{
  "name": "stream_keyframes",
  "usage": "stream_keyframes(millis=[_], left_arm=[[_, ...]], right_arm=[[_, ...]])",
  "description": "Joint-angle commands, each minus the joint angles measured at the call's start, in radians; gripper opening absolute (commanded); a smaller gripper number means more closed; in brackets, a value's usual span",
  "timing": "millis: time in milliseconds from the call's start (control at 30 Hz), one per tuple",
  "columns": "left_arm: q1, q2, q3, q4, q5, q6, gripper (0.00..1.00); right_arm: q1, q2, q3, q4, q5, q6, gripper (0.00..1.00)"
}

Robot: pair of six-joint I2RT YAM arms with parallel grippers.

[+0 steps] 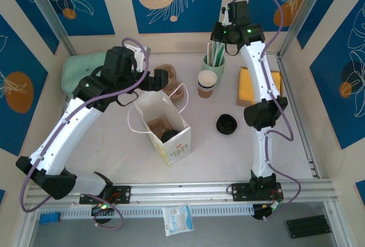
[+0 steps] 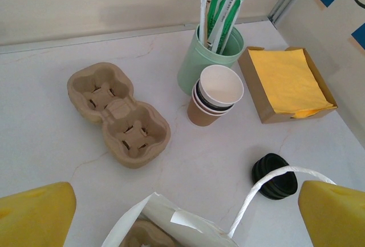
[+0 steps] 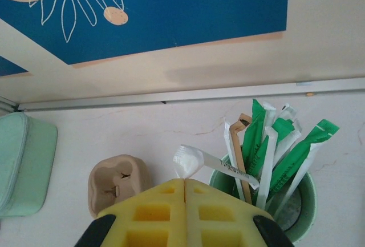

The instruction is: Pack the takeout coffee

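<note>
A white paper bag (image 1: 178, 144) stands open mid-table. Inside it a round black lid (image 1: 169, 136) sits beside a brown carrier (image 1: 156, 125); this looks like the takeout coffee, its cup hidden below. My left gripper (image 1: 161, 80) hovers open behind the bag, with nothing between its yellow fingers (image 2: 37, 215); the bag's rim (image 2: 165, 224) and cord handle lie under it. My right gripper (image 3: 186, 179) is shut, pinching the end of a white wrapped straw (image 3: 197, 160) above the green straw cup (image 3: 296, 201), at the back of the table (image 1: 214, 61).
A second cardboard carrier (image 2: 120, 113) lies behind the bag. A nested stack of lidless cups (image 2: 217, 96) stands by the green cup. Loose black lids (image 2: 275, 175) lie right of the bag. A tray of yellow napkins (image 2: 288, 81) is at the right, a mint pouch (image 1: 80, 70) back left.
</note>
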Motion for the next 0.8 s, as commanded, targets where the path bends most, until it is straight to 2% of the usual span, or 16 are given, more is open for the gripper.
stream_keyframes(millis=[0,467,767], left_arm=[[0.013,-0.027,-0.007,0.002,0.014,-0.013,0.99],[0.013,-0.035,-0.015,0.012,0.012,-0.027,0.99],[0.012,-0.097,-0.042,-0.006,-0.044,-0.032,1.00]], right_arm=[[0.009,-0.064,-0.001,0.009,0.053,-0.035,0.00],[0.038,-0.218,0.003,0.009,-0.012,-0.003,0.00],[0.165,-0.406,-0.065,-0.005,-0.070,0.014,0.00]])
